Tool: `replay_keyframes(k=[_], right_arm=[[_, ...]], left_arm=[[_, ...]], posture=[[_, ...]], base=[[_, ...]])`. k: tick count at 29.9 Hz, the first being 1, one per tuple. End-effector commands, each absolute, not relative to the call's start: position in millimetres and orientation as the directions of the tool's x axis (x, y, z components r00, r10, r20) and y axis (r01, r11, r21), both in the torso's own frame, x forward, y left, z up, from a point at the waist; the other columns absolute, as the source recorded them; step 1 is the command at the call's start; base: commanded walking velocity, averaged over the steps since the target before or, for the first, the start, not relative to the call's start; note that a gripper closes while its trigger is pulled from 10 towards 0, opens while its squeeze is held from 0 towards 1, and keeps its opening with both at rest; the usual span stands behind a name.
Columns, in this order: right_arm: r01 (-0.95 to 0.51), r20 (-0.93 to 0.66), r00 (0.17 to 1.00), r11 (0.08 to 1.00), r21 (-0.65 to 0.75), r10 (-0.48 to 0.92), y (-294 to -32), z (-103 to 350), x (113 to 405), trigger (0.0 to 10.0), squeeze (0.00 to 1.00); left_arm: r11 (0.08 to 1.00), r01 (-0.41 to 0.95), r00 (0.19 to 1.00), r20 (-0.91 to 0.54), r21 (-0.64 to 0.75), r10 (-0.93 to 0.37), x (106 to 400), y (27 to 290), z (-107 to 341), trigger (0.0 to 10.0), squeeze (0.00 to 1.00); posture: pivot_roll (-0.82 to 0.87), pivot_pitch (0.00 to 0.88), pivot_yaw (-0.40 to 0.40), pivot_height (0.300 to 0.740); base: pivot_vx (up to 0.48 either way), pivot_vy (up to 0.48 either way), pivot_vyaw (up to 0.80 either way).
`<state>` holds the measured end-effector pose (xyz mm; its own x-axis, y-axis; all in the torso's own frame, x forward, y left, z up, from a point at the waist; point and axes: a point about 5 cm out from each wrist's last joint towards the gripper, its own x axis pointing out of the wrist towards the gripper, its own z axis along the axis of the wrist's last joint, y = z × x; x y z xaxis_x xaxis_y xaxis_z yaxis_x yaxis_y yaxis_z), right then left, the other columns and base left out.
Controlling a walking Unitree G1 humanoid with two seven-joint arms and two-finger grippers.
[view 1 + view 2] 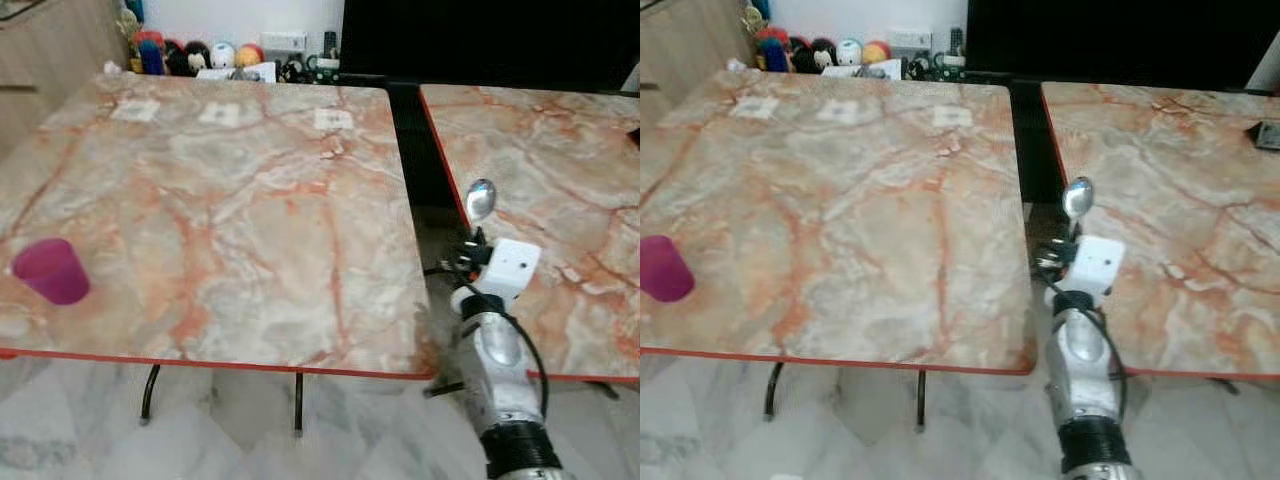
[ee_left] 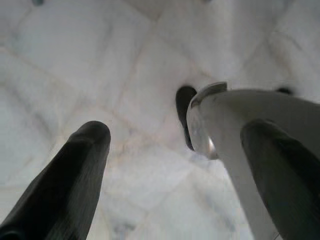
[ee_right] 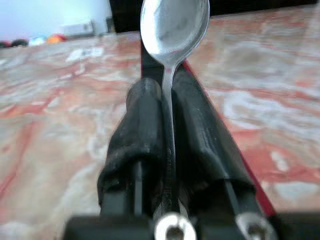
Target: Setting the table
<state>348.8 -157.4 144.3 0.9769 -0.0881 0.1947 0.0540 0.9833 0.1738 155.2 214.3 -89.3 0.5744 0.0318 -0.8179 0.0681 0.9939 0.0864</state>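
My right gripper [image 1: 474,240] is shut on the handle of a silver spoon [image 1: 481,199], which stands upright with its bowl on top [image 3: 174,27]. It hovers over the gap between the two marble tables, near their front edges. A purple cup [image 1: 52,271] stands upright near the front left of the left table [image 1: 230,200]. My left gripper [image 2: 177,132] hangs low over the pale marble floor, its fingers [image 2: 75,170] spread apart with nothing between them.
The right table [image 1: 560,180] is close beside the left one, with a dark gap [image 1: 415,150] between them. Colourful toys [image 1: 190,55] line the wall behind the left table. A small dark object [image 1: 1265,133] lies at the right table's far edge. Black table legs [image 1: 150,390] stand below.
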Motion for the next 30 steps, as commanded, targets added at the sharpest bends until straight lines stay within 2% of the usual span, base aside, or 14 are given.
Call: replay_keyframes(k=[1,10,16,18,30], right_arm=[[0.079,0.207,0.972,0.982,0.171,-0.114,-166.5,146.6,347.6,10.0,0.00],[0.104,0.250,0.957,0.979,0.174,-0.146,-172.9,155.5,347.8,10.0,0.00],[0.145,0.444,0.874,0.978,0.151,-0.198,-186.2,198.2,341.7,10.0,0.00],[0.153,0.450,0.868,0.976,0.157,-0.209,-189.2,201.4,341.5,10.0,0.00],[0.170,0.427,0.876,0.973,0.158,-0.222,-192.7,196.2,338.9,10.0,0.00]], left_arm=[[0.994,0.089,0.524,-0.852,0.069,0.012,141.2,208.5,-96.4,10.0,0.00],[0.994,0.099,0.519,-0.855,0.056,-0.004,140.6,192.0,-99.4,10.0,0.00],[0.993,0.102,0.520,-0.854,0.054,-0.007,142.0,188.2,-99.5,10.0,0.00],[0.993,0.104,0.521,-0.853,0.053,-0.009,142.5,188.1,-99.3,10.0,0.00],[0.994,0.089,0.531,-0.847,0.069,0.011,136.3,217.6,-95.5,10.0,0.00]], posture=[[0.04,0.149,-0.011,0.740],[0.03,0.151,-0.012,0.740],[0.03,0.152,-0.011,0.740],[0.02,0.152,-0.011,0.740],[0.02,0.149,-0.012,0.740]], base=[[0.000,-0.446,0.00],[0.000,-0.449,0.00],[0.000,-0.450,0.00],[0.000,-0.450,0.00],[0.000,-0.450,0.00]])
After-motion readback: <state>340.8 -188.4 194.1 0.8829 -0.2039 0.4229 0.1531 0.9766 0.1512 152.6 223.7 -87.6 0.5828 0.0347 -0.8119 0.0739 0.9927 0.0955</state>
